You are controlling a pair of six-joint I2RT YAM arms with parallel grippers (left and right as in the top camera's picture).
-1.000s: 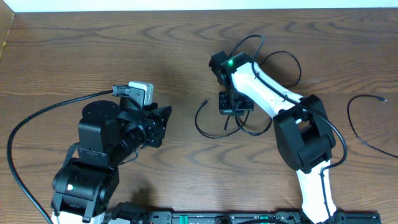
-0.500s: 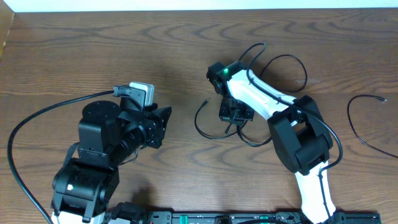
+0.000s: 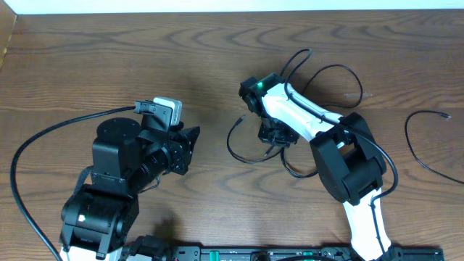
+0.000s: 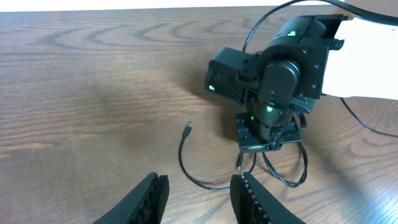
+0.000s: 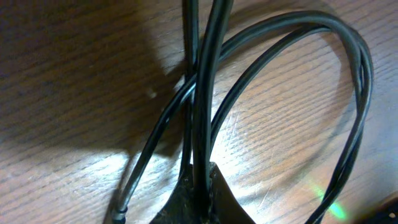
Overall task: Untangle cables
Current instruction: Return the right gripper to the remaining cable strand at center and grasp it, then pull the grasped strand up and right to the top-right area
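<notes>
Wood-grain table inspected. Found right gripper pointed down at the surface, fingers pressed together on strands of the black cables; judged a pinch meant to draw them out of the knot. Noted loops spilling left of and below that gripper, more behind it. Found left gripper well left of it, spread, holding nothing, likely placed to take a free end. Noted loose cable far right of it, already separate.
</notes>
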